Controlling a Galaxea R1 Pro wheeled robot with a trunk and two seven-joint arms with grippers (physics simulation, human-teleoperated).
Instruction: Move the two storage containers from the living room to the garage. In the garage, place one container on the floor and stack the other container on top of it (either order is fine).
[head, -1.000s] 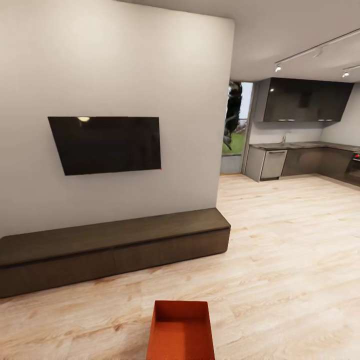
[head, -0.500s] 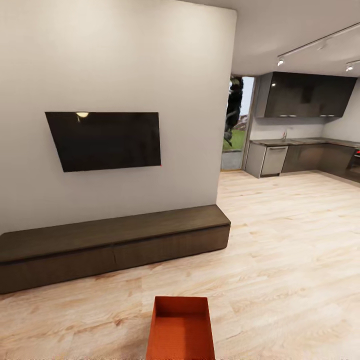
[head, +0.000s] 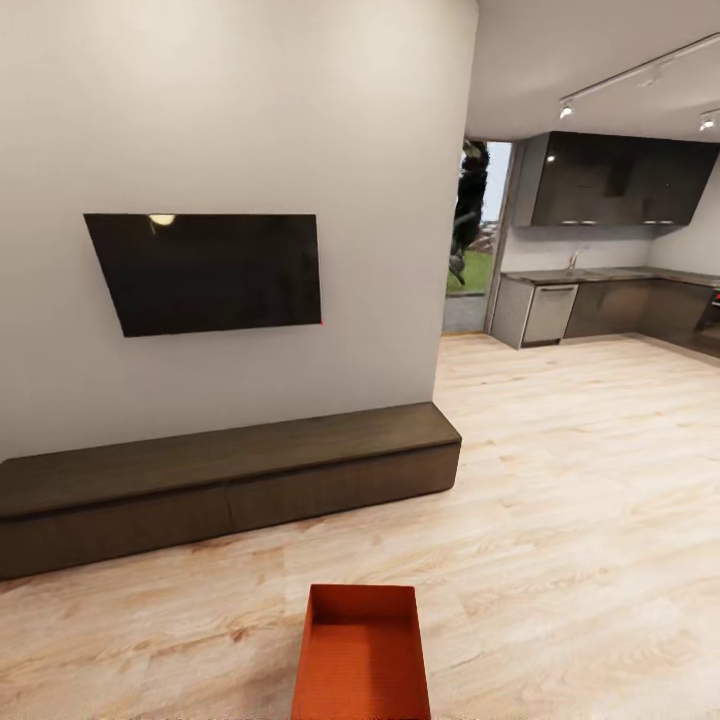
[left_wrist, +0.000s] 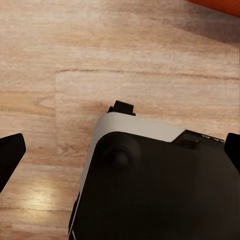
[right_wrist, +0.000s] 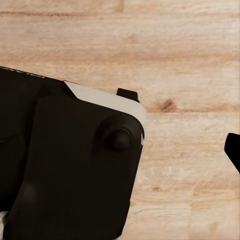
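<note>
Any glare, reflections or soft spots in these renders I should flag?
Head view: a ceiling light reflects as a small bright spot on the TV, and the kitchen cabinets look glossy. Left wrist view: a pale sheen lies on the wood floor. Right wrist view: evenly lit, with soft wood grain.

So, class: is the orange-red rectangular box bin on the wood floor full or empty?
Empty: the orange-red rectangular box bin stands upright, lidless, its bare inside bottom showing.
</note>
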